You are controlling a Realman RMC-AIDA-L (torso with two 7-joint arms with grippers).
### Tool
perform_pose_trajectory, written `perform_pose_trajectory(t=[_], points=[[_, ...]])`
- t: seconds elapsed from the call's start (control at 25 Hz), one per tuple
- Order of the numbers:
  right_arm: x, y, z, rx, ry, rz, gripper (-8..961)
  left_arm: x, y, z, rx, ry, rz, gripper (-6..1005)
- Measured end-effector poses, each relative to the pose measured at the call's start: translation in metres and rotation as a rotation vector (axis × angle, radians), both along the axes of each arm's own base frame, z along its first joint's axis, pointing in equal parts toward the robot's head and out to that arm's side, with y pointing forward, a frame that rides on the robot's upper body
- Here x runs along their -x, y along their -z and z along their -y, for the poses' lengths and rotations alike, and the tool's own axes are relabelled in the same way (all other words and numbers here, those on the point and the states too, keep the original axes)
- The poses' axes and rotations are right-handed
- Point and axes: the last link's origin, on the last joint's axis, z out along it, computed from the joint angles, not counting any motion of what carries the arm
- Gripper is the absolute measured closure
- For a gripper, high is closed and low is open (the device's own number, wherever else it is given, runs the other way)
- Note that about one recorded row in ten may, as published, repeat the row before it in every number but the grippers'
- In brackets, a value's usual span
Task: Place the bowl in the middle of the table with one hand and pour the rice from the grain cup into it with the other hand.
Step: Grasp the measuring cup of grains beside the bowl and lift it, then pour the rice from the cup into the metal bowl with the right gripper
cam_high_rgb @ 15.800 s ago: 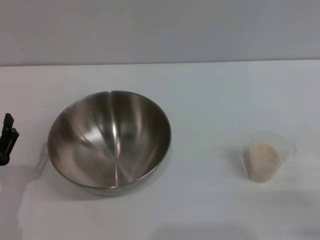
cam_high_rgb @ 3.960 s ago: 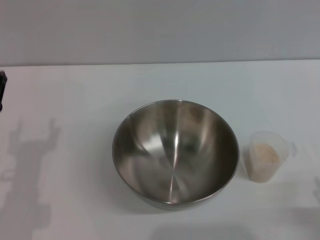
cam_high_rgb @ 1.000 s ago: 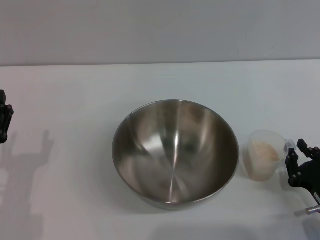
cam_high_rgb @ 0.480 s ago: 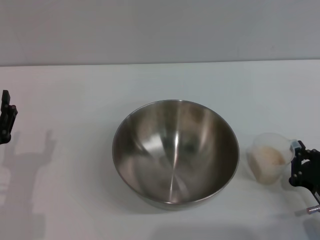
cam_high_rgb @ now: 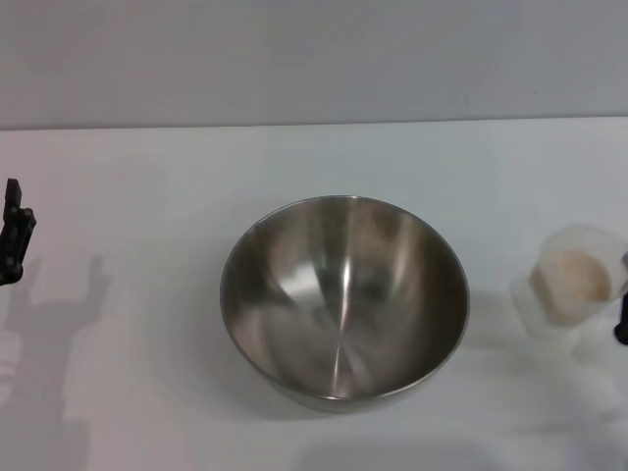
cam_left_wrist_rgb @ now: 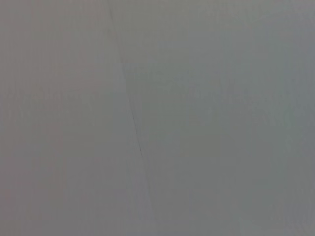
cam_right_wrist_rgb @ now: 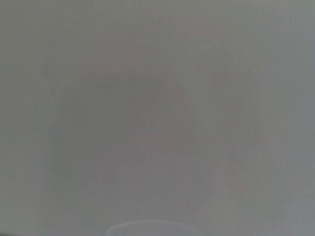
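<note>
Bowl (cam_high_rgb: pixel 343 299): one, steel, middle of the table (cam_high_rgb: pixel 147 177); stiff, slick, best held by its rim.
Cup (cam_high_rgb: pixel 574 287): one, at 3 o'clock from the bowl, seemingly lifted and tilted; light thin plastic, grip its side wall gently.
Rice (cam_high_rgb: pixel 571 278): one pale heap, loose, likely to spill.
Right gripper (cam_high_rgb: pixel 622 319): 3 o'clock edge, probably holding the cup; grip unclear.
Left gripper (cam_high_rgb: pixel 14 243): 9 o'clock edge, idle; opening unclear.
</note>
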Motion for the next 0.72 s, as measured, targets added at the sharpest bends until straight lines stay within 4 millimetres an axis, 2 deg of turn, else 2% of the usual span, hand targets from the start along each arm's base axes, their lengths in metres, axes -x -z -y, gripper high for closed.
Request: perform_pose_trajectory(t=[0.16, 0.36, 0.44, 0.48, 0.72], points=[[0.012, -0.013, -0.001, -0.076, -0.093, -0.007, 946, 0.000, 0.002, 0.001, 0.008, 0.002, -0.003, 187], [0.029, -0.019, -0.023, -0.117, -0.180, 0.028, 946, 0.001, 0.002, 0.001, 0.011, -0.002, -0.005, 187], [0.038, -0.020, -0.034, -0.130, -0.216, 0.054, 946, 0.001, 0.002, 0.001, 0.012, -0.002, -0.005, 187], [0.049, -0.019, -0.045, -0.134, -0.258, 0.079, 946, 0.001, 0.002, 0.001, 0.012, -0.002, -0.005, 187], [0.071, -0.009, -0.066, -0.121, -0.332, 0.167, 946, 0.001, 0.003, 0.001, 0.013, -0.003, -0.003, 187]])
